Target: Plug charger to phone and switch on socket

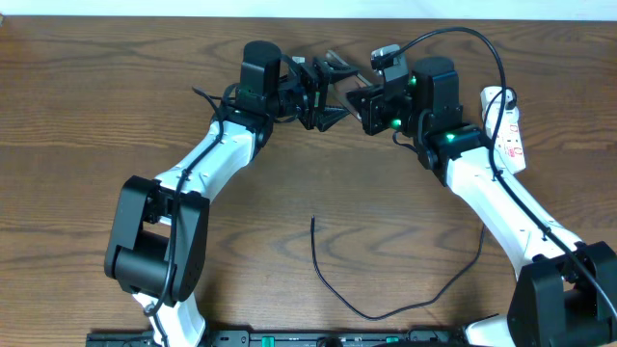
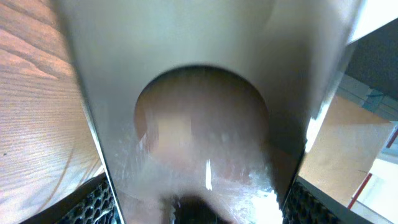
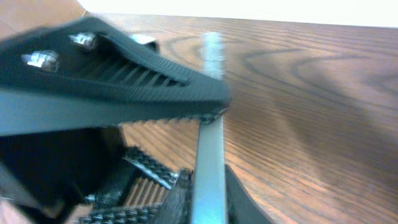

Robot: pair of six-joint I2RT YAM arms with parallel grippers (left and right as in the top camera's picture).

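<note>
The phone (image 1: 342, 72) is held off the table at the back centre between both grippers. In the left wrist view its glossy brownish back with the round mark (image 2: 199, 118) fills the frame between my left fingers (image 2: 199, 208). In the right wrist view I see its silver edge (image 3: 210, 124) clamped in my right fingers (image 3: 208, 196). My left gripper (image 1: 326, 101) and right gripper (image 1: 364, 104) face each other. The charger, a thin black cable (image 1: 333, 289), lies on the table in front, its free tip (image 1: 311, 221) pointing away. The socket, a white power strip (image 1: 508, 120), lies at the far right.
The wooden table (image 1: 116, 96) carries the cable loop, which runs under the right arm's forearm. A black cable (image 1: 463, 34) arches over the right arm. The left gripper's finger (image 3: 112, 62) crosses the top of the right wrist view.
</note>
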